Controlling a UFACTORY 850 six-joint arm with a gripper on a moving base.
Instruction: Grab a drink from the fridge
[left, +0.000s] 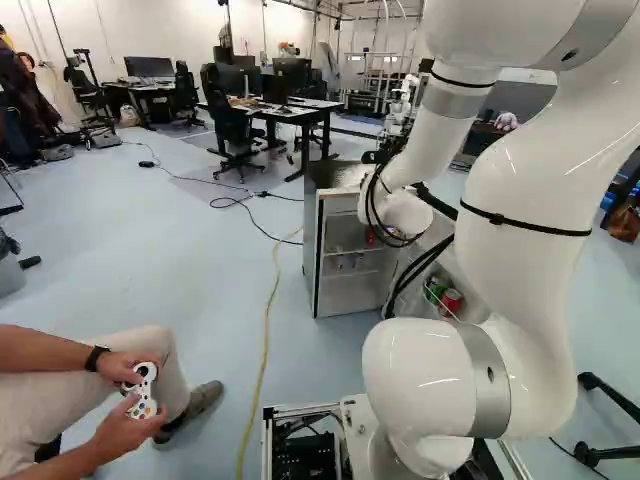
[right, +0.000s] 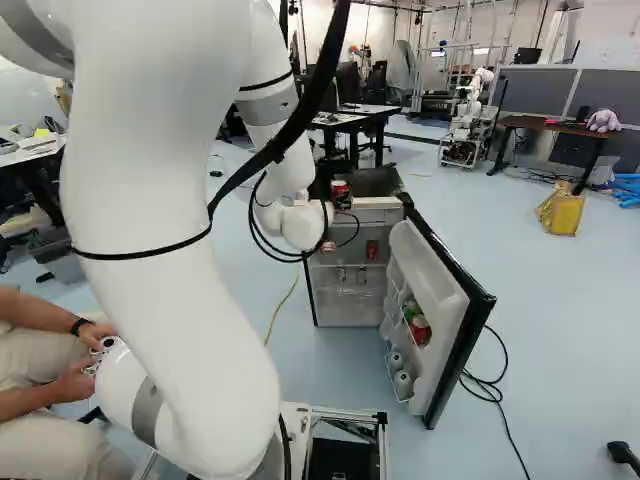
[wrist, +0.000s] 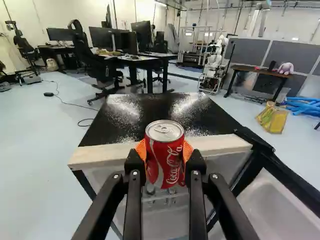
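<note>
Red soda can (wrist: 165, 159), only one, is clamped between two fingers of the gripper (right: 341, 193), near the top front edge of one refrigerator (wrist: 160, 112), whose one door (right: 432, 268) stands open.

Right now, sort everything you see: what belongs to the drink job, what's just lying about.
For the job:
- red can, held in the gripper
- fridge, its door open

Just lying about:
- yellow bag
- blue tubes
- plush toy
- yellow cable on the floor

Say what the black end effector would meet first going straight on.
Beyond the red metal can the end effector grips, probably the pale top front edge of the black-topped fridge, though depth is unclear.
</note>
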